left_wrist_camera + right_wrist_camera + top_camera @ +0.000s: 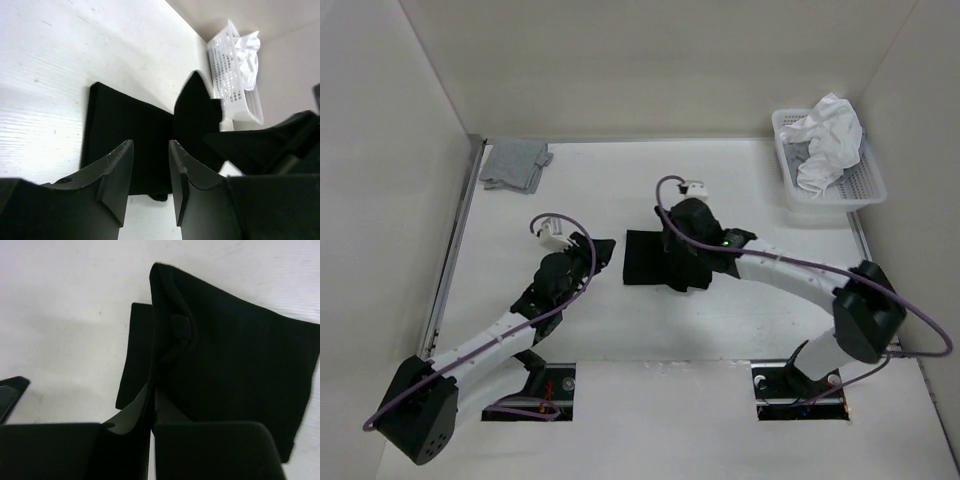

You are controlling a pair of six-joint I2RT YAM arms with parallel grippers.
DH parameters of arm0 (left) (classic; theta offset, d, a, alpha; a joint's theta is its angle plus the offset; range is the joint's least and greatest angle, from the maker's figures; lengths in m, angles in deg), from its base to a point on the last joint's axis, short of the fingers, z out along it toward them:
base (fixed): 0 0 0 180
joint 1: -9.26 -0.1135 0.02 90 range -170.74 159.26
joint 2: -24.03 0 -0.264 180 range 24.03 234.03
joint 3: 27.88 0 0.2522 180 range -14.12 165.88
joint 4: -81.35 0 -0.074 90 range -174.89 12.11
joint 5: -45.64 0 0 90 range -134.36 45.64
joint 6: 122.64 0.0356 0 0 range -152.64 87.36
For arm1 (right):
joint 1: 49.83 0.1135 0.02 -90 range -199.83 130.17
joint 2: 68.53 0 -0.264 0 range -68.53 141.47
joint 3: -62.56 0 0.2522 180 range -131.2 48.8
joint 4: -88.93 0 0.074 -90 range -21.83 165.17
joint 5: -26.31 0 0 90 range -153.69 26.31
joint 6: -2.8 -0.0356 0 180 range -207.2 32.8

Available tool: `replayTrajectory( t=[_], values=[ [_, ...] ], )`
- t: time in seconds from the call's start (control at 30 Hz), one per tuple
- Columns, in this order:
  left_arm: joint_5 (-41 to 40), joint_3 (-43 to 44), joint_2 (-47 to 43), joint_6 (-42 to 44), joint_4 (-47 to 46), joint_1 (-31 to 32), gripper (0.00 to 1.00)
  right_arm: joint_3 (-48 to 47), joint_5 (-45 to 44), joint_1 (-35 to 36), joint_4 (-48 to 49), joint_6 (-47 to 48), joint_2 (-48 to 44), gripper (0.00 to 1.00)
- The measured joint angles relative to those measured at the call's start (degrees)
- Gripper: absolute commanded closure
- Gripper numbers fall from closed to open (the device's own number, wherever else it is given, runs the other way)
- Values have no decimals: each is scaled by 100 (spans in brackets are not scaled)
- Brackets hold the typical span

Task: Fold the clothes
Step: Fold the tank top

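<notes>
Near the middle of the table (610, 200) lies the black T-shirt (642, 262), folded into a small packet with straight, squared edges on its left side. The fabric is plain matte black and soft-looking, with no print that I can see. It is not flat all over. In the left wrist view a pointed flap stands up at the packet's far side, dark against the pale table. In the right wrist view the top layer is lifted, with a soft rounded pucker just past the fingertips and a lower layer poking out to one side.

The right claw (151, 395) sits over the right part of the packet, its fingers pressed together on that lifted fold of fabric. The left claw (150, 147) is at the packet's left edge with its fingers apart and nothing between them.

A white basket (865, 185) stands in the far right corner with a crumpled white garment (830, 140) heaped in it, well apart from the shirt. A small grey cloth (515, 163) lies in the far left corner.
</notes>
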Motion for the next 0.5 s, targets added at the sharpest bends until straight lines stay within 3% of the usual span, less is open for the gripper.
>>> replayTrajectory(
  t=[0.17,0.27,0.3,0.5],
  values=[
    [155,-164,-490,13,350,-535,66,-1338,-74,516,-319,17,1622,89],
    [280,-221,-717,24,535,-841,63,-1928,-72,800,-367,-70,2319,62],
    [310,-225,-767,24,586,-935,62,-1993,-63,879,-369,-105,2426,58],
    [483,-225,-756,92,767,-1237,62,-1517,116,1115,-227,-223,2037,58]
  ],
)
